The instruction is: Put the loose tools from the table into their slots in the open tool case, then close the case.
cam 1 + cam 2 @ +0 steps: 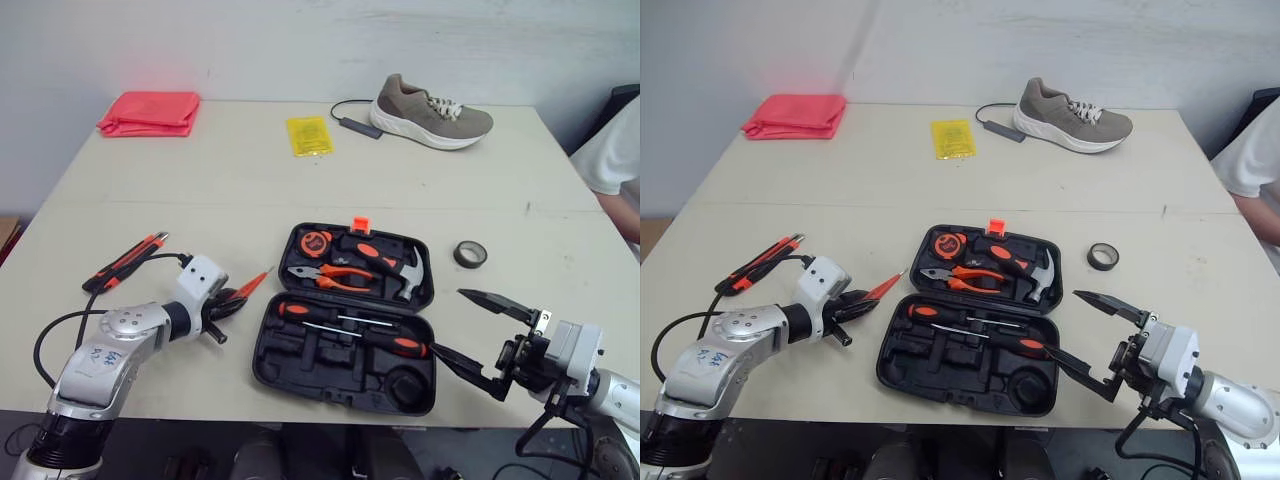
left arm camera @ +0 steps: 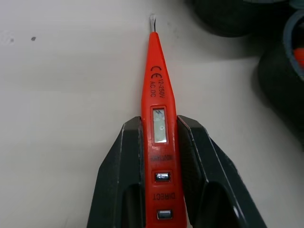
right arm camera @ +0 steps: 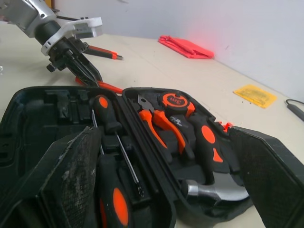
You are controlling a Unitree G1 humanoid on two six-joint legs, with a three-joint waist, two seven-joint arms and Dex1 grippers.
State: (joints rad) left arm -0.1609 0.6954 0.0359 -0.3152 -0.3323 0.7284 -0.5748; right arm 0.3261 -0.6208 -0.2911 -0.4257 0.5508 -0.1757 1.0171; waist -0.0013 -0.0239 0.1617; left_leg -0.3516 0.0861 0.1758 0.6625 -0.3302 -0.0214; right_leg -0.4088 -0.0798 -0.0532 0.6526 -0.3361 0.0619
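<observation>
The open black tool case [image 1: 300, 352] lies at the table's front centre. It holds a tape measure [image 1: 317, 241], pliers [image 1: 335, 277], a hammer [image 1: 400, 272] and screwdrivers [image 1: 350, 330]. My left gripper [image 1: 230, 300] is just left of the case, shut on an orange voltage tester pen [image 2: 158, 99]. The pen's tip [image 1: 262, 277] points at the case and lies low over the table. My right gripper [image 1: 447, 320] stands open at the case's right edge, with nothing between its fingers [image 3: 76, 171]. A red-and-black utility knife [image 1: 125, 262] lies to the far left. A black tape roll [image 1: 470, 254] lies right of the case.
At the table's back are a grey shoe [image 1: 430, 112] with a cable beside it, a yellow packet [image 1: 309, 135] and a folded red cloth [image 1: 150, 112]. A person in a white sleeve [image 1: 612, 155] sits at the right edge.
</observation>
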